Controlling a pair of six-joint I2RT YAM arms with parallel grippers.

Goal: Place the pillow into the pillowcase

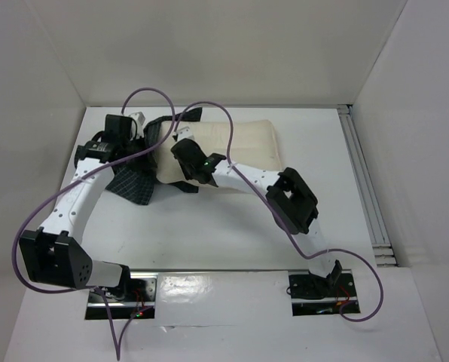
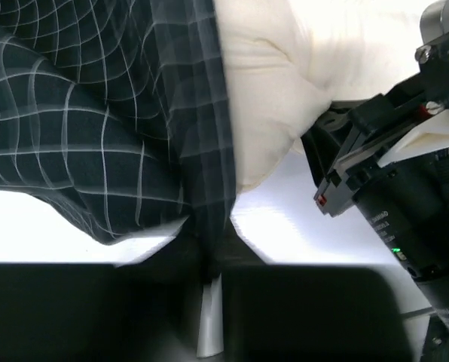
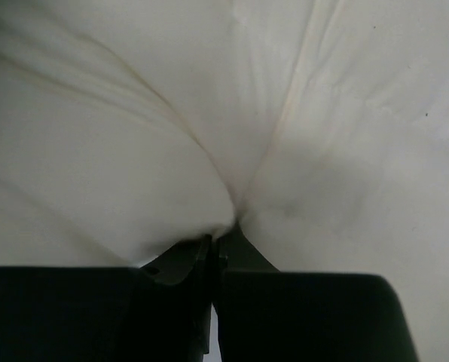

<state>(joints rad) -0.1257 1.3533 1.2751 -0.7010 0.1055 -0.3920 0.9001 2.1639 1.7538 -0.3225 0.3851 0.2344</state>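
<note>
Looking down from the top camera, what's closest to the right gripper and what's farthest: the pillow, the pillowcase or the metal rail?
1. pillow: pinched by the right gripper itself.
2. pillowcase: just to its left.
3. metal rail: far off on the right side.

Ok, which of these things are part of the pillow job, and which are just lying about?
Job: pillow, pinched in the right jaws; pillowcase, pinched in the left jaws.
Just there: purple cables; metal rail at the far right; arm base plates.
</note>
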